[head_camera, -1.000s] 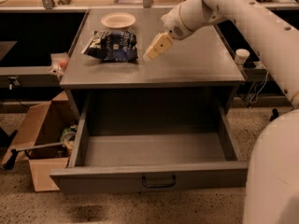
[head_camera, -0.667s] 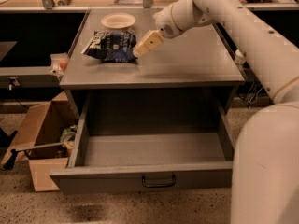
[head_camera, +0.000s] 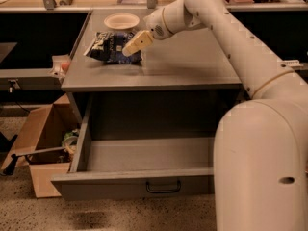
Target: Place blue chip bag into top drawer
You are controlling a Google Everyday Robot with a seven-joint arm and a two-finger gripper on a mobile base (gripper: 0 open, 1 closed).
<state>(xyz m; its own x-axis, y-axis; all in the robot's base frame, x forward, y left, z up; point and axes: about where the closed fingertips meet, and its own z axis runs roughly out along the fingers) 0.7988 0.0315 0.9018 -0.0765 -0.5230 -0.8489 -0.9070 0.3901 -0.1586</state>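
Observation:
The blue chip bag point(head_camera: 109, 47) lies crumpled on the grey cabinet top point(head_camera: 187, 64), at its back left. My gripper point(head_camera: 131, 46) reaches in from the right and hangs just over the bag's right end. The top drawer point(head_camera: 139, 170) is pulled out wide below the cabinet top, with a small black handle point(head_camera: 163, 187) on its front panel. Its inside shows nothing in it.
A cream round bowl point(head_camera: 121, 20) sits behind the bag. A brown cardboard box point(head_camera: 41, 150) with clutter stands on the floor left of the drawer. My white arm and base point(head_camera: 260, 153) fill the right side. A counter with several items runs along the back.
My gripper has moved left across the cabinet top and now hangs over the bag's right end. The bag, bowl and drawer have stayed put.

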